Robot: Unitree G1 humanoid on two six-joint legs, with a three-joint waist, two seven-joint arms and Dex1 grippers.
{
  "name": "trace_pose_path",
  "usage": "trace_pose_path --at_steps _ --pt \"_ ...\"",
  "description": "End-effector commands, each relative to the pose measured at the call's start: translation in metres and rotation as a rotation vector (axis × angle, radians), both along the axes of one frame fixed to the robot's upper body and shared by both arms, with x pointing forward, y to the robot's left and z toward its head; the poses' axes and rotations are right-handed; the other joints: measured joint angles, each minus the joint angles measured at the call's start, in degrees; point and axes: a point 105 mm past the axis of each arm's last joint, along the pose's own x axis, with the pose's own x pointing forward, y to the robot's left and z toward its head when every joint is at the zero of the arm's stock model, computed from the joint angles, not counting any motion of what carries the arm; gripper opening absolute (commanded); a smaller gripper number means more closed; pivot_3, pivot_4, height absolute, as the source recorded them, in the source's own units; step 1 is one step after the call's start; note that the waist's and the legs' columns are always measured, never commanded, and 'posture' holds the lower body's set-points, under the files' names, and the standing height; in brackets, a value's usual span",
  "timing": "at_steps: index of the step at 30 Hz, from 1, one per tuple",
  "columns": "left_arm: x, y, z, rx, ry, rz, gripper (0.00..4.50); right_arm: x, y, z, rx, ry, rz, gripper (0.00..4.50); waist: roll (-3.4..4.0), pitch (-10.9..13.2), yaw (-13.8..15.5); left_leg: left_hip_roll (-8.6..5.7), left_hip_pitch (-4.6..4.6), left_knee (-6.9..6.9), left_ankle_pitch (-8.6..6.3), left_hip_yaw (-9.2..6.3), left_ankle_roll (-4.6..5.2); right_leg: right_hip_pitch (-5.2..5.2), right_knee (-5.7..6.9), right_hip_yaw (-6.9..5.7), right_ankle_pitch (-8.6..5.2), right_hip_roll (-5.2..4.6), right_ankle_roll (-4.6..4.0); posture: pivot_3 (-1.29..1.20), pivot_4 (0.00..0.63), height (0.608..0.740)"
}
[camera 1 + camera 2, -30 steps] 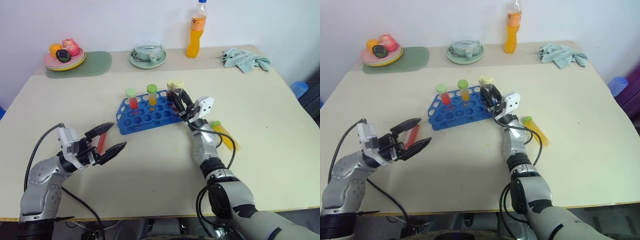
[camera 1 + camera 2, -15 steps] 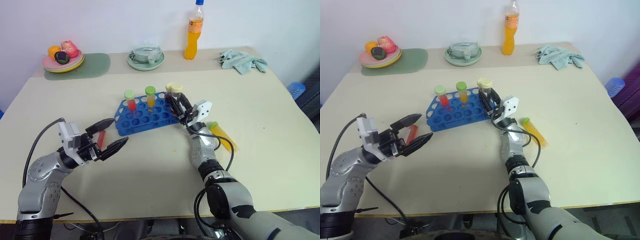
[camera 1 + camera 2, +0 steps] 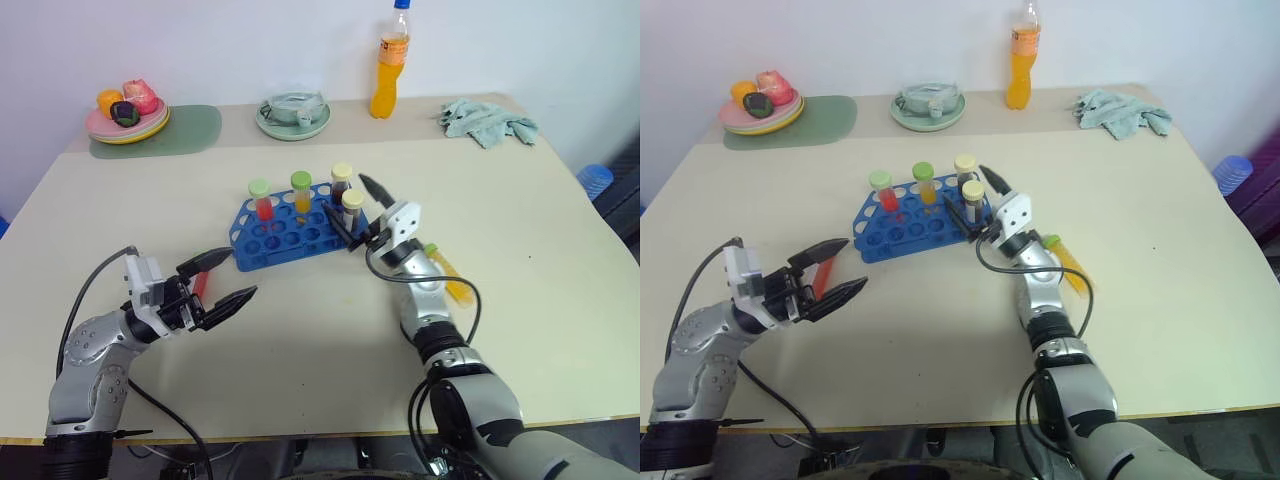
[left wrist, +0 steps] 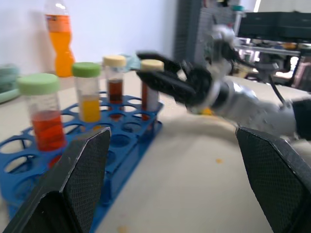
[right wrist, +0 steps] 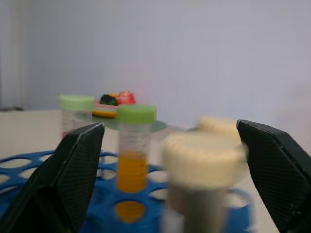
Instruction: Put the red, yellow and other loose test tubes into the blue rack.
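Two loose tubes remain: the yellow tube (image 3: 446, 273) lies lengthwise just beside the spread-open right gripper (image 3: 352, 210), toward the table's (image 3: 560, 330) right edge, while the red tube (image 3: 201, 283), probably flat on the table, sits below the parted fingers of the left gripper (image 3: 222, 281).

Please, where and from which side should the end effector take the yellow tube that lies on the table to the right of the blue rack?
Probably the middle of the yellow tube, coming from above with the fingers across its length. It lies flat on the table, green cap toward the blue rack, so its long sides are free. The right end effector is nearest, already open, just beside it.
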Motion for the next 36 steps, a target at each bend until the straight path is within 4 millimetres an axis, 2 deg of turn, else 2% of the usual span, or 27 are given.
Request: trace_pose_path --at_steps 1,4,9,12,14,18,22,26,30,36 --pt "-0.002 -0.004 -0.001 0.027 -0.033 -0.046 4.21 -0.002 -0.011 0.024 -0.081 -0.013 -0.043 4.44 0.00 0.0 0.0 0.00 0.00 0.00 0.00 0.00 0.00 -0.01 0.00 0.00 -0.01 0.00 -0.01 0.00 0.150 0.740" --pt "-0.004 -0.007 -0.009 0.047 -0.030 -0.081 4.21 -0.005 -0.028 0.023 -0.198 0.023 -0.184 4.44 -0.02 0.0 0.2 0.01 -0.04 -0.05 -0.01 -0.02 0.00 -0.05 -0.01 0.00 -0.06 -0.01 -0.07 0.00 0.150 0.740" --pt "-0.012 -0.011 -0.022 0.105 -0.010 -0.214 4.21 -0.029 -0.069 0.015 -0.378 0.289 -0.149 4.44 0.08 0.0 0.6 0.00 -0.55 0.10 0.00 -0.02 0.01 -0.27 -0.01 -0.02 -0.14 -0.04 -0.20 0.00 0.150 0.740" --pt "-0.016 -0.012 -0.025 0.118 -0.002 -0.272 4.21 -0.037 -0.087 0.015 -0.434 0.404 -0.169 4.44 0.08 0.1 0.6 0.00 -0.91 0.23 0.01 0.00 0.02 -0.52 -0.10 -0.04 -0.13 -0.07 -0.19 0.00 0.150 0.740" --pt "-0.017 -0.014 -0.030 0.154 0.005 -0.314 4.21 -0.040 -0.107 0.011 -0.483 0.503 -0.216 4.44 0.08 0.1 0.3 0.03 -0.92 0.21 0.01 0.01 0.02 -0.49 -0.13 -0.06 -0.13 -0.08 -0.19 0.00 0.150 0.740" --pt "-0.015 -0.016 -0.035 0.176 0.006 -0.342 4.21 -0.043 -0.132 0.005 -0.501 0.652 -0.286 4.44 0.08 0.1 0.2 0.07 -0.97 0.19 -0.02 0.00 0.08 -0.43 -0.33 -0.15 -0.13 -0.09 -0.19 0.00 0.150 0.740" --pt "-0.012 -0.020 -0.035 0.165 0.001 -0.349 4.21 -0.048 -0.142 0.000 -0.459 0.808 -0.312 4.44 0.08 0.1 0.3 0.07 -1.04 0.17 -0.05 0.01 0.26 -0.42 -0.52 -0.17 -0.11 -0.10 -0.15 0.00 0.150 0.740" --pt "-0.011 -0.023 -0.034 0.161 0.001 -0.351 4.21 -0.056 -0.143 -0.004 -0.460 0.927 -0.305 4.44 0.08 0.1 0.4 0.07 -1.10 0.18 -0.07 0.00 0.27 -0.44 -0.60 -0.20 -0.02 -0.11 0.01 0.00 0.150 0.740" --pt "-0.010 -0.026 -0.032 0.155 -0.004 -0.347 4.21 -0.058 -0.144 -0.006 -0.476 0.990 -0.321 4.44 0.08 0.1 0.3 0.07 -1.12 0.19 -0.09 0.01 0.28 -0.42 -0.64 -0.22 -0.01 -0.13 0.02 0.00 0.150 0.740" --pt "-0.012 -0.030 -0.028 0.148 -0.008 -0.333 4.21 -0.058 -0.135 -0.012 -0.493 1.053 -0.302 4.44 0.07 0.1 0.3 0.07 -1.12 0.19 -0.08 0.00 0.28 -0.42 -0.65 -0.23 0.00 -0.13 0.05 0.00 0.150 0.740"
